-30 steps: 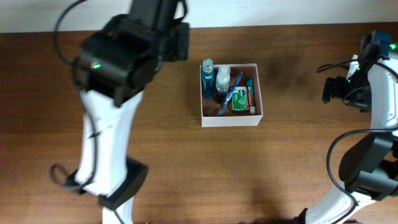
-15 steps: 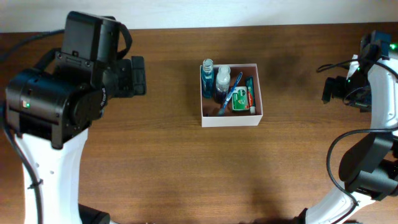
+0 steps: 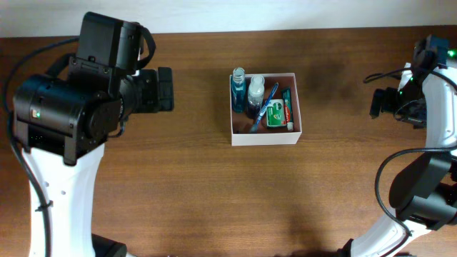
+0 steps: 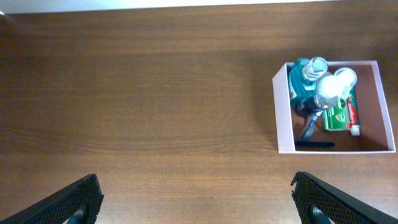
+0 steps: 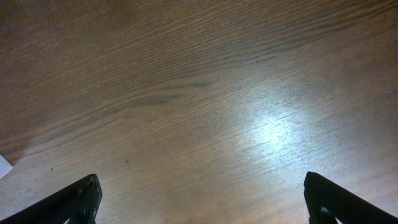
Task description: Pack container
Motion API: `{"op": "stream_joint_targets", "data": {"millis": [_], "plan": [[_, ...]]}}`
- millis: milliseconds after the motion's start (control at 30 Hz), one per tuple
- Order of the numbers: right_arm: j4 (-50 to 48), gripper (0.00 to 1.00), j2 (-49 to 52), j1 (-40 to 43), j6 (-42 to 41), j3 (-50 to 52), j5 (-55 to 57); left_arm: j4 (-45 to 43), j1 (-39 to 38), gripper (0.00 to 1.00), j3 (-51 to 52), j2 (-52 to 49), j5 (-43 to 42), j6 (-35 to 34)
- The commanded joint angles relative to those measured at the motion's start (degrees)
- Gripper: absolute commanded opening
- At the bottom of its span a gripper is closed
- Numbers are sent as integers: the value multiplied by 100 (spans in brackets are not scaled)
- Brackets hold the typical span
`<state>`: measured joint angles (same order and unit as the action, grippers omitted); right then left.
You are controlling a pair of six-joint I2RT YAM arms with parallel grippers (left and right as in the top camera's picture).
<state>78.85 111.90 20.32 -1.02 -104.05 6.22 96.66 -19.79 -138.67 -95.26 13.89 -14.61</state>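
Surface (image 3: 214,185) shows no loose toiletries in any view, so I judge the packing essentially done. The container (image 3: 265,138) sits upper centre of the overhead frame, to the right of my left hand (image 3: 166,89) and well apart from it. My right hand (image 3: 382,103) is near the right edge, also well apart. Both hands are spread wide, holding nothing. Inside lie two bottles (image 3: 238,89), a toothpaste box (image 3: 278,113) and a toothbrush (image 3: 265,107).

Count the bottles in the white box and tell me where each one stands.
2. A teal bottle stands in the container's top-left corner in the overhead view. A white-capped bottle stands just to its right. Another could be hidden beneath the other toiletries.
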Motion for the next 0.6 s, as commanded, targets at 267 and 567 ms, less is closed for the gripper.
{"op": "stream_joint_targets", "data": {"millis": [267, 567], "plan": [[-17, 99, -181, 2, 37, -59, 92, -538, 9, 99, 1873, 363, -42, 190], [-17, 98, -181, 0, 37, -59, 92, -3768, 11, 99, 5254, 2170, -549, 1340]]}}
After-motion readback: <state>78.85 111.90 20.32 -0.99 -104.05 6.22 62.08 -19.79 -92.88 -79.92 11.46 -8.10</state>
